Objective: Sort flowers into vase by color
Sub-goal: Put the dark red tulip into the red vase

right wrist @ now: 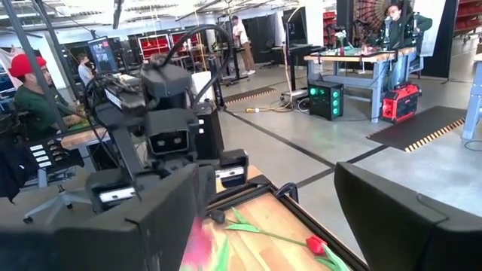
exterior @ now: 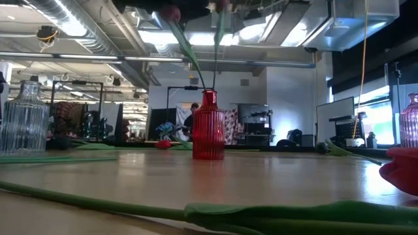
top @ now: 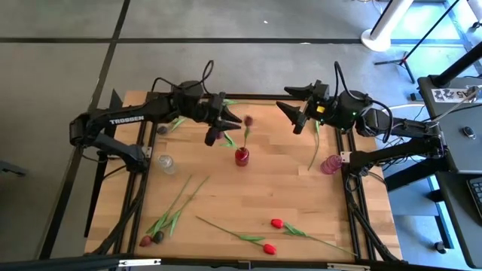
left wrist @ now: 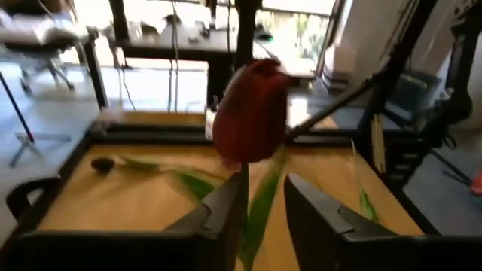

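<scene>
Left claw (top: 213, 134) hung over the far middle of the table (top: 263, 203), just left of the red vase (top: 242, 156). Its fingers (left wrist: 218, 214) stood a little apart, with a dark red tulip (left wrist: 251, 113) between them; whether they pressed its stem could not be told. That tulip's stem ran down into the red vase. Right claw (top: 292, 119) waited wide open and empty at the far right, high above the table. A clear vase (top: 166, 162) stood on the left. Two dark tulips (top: 152, 239) lay at the near left, and two red tulips (top: 273, 235) lay at the near middle.
</scene>
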### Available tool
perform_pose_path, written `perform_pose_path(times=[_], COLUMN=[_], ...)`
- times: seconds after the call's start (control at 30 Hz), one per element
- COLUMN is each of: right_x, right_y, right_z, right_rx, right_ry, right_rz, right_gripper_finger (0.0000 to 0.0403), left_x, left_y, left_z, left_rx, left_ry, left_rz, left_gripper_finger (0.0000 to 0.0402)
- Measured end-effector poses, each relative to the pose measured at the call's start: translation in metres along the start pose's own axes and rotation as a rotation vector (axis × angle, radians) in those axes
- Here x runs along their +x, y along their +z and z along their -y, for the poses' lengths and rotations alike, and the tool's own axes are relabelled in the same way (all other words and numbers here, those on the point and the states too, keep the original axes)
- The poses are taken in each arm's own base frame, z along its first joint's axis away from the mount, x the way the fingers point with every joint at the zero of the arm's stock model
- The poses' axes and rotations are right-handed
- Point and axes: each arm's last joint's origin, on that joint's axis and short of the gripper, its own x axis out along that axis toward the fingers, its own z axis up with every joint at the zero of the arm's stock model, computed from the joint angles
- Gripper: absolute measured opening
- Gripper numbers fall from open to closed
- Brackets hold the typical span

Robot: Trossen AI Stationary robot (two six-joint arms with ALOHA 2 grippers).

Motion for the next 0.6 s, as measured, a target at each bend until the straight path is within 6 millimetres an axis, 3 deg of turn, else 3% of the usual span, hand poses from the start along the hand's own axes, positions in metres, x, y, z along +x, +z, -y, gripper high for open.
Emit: perform_pose_path(times=[0.27,0.47,0.6], right_x=[0.0,0.0,-0.001], right_y=[-0.006,-0.023,-0.026], right_z=[0.001,0.004,0.005], right_rx=[-0.027,0.016,0.014], right_ry=[-0.009,-0.056,-0.064], right_rz=[-0.061,-0.219,-0.252], right_gripper_finger=[0.0308,0.0308,0.0308], left_x=[-0.028,-0.062,-0.08], left_y=[0.038,0.073,0.082], left_z=[0.014,0.024,0.033], left_rx=[0.059,0.04,-0.072], left_ry=[0.037,0.106,0.121], left_rz=[-0.218,-0.275,-0.338], left_gripper_finger=[0.0155,0.016,0.016])
